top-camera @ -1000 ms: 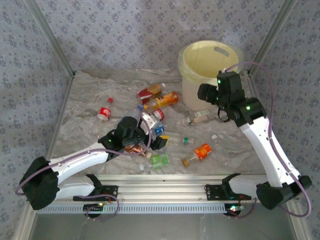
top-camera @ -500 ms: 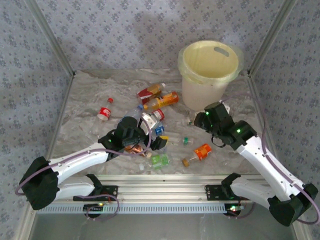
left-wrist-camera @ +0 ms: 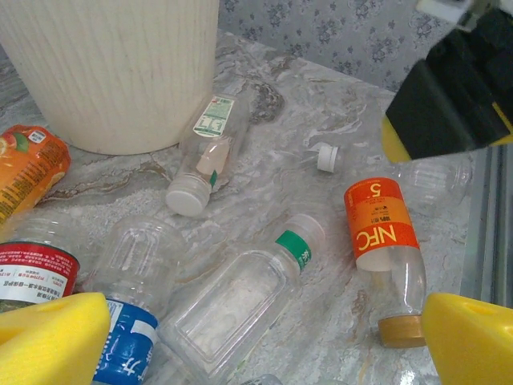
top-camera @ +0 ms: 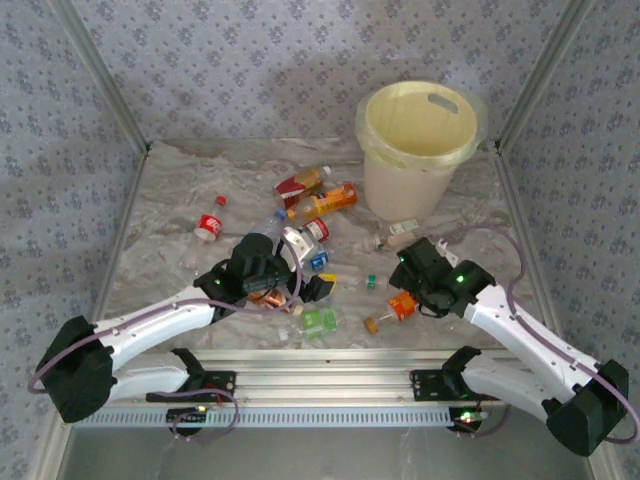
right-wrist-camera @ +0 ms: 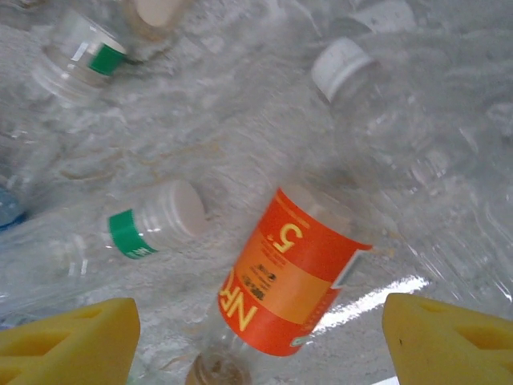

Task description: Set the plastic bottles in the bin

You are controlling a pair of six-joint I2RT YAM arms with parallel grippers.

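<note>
Hovering low over the orange-labelled bottle (right-wrist-camera: 288,273), my right gripper (right-wrist-camera: 256,321) has its jaws spread wide to either side of it, not touching it and gripping nothing. That bottle lies on its side close to the near edge of the marbled table (top-camera: 180,200), its long axis running near-left to far-right, with the amber cap at the near-left end. My left gripper (left-wrist-camera: 264,321) stands as wide as it goes (empty too) above a flattened clear bottle (left-wrist-camera: 232,309), which lies on its side with its green-banded neck toward the right. A green bottle (top-camera: 320,320) lies just nearer than that gripper. Farther back, the orange and red-labelled bottles (top-camera: 325,203) lie on their sides, mostly left to right. At the far right, the bin (top-camera: 400,185) stands upright.
</note>
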